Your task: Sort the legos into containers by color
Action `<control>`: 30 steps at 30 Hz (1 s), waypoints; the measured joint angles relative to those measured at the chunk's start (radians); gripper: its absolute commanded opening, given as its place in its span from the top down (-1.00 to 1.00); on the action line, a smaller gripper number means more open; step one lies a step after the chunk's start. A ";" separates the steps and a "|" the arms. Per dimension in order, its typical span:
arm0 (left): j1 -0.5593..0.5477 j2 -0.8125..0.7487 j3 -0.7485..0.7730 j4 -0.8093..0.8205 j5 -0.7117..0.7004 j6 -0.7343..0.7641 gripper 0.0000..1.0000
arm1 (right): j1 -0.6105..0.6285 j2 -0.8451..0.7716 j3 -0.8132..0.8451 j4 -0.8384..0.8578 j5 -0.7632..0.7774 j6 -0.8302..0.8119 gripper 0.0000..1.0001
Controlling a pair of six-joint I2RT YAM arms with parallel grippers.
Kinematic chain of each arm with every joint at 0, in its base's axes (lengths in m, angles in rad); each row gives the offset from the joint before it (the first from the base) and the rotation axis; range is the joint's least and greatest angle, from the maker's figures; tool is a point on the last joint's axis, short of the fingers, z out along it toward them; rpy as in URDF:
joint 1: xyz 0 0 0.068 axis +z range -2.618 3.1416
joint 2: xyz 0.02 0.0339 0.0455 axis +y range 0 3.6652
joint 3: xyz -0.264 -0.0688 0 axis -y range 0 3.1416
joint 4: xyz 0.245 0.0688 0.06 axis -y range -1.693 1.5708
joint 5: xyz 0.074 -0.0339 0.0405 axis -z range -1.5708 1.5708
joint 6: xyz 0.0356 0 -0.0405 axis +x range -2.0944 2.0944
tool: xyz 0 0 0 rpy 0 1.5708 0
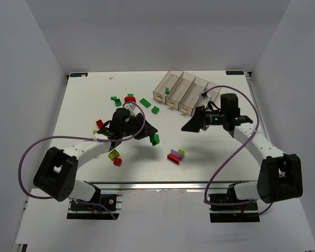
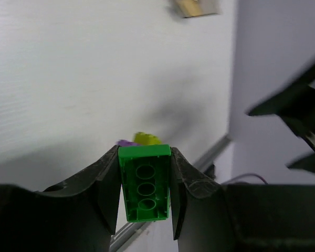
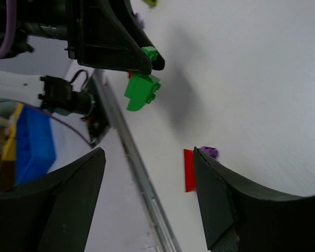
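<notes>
My left gripper (image 2: pixel 145 152) is shut on a green lego (image 2: pixel 145 181), underside toward the camera. In the top view it (image 1: pixel 148 131) hovers mid-table with green (image 1: pixel 155 139) at its tip. My right gripper (image 1: pixel 191 125) stands open and holds nothing, in front of the containers (image 1: pixel 184 92), a row of clear bins at the back. One small green lego (image 1: pixel 167 90) lies in the leftmost bin. Loose legos lie around: green (image 1: pixel 145 102), red (image 1: pixel 129 98), yellow-green (image 1: pixel 113 154), and a red, purple and yellow-green cluster (image 1: pixel 175 156).
Between the right fingers (image 3: pixel 148 153) the table's metal front rail (image 3: pixel 142 173) shows, with a red lego (image 3: pixel 189 169) and a purple one (image 3: pixel 210 152) by the right finger. Grey walls close in the table on three sides.
</notes>
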 measured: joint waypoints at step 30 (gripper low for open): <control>-0.043 -0.060 -0.200 0.985 0.254 -0.151 0.92 | 0.241 0.151 0.043 0.468 -0.312 0.426 -0.44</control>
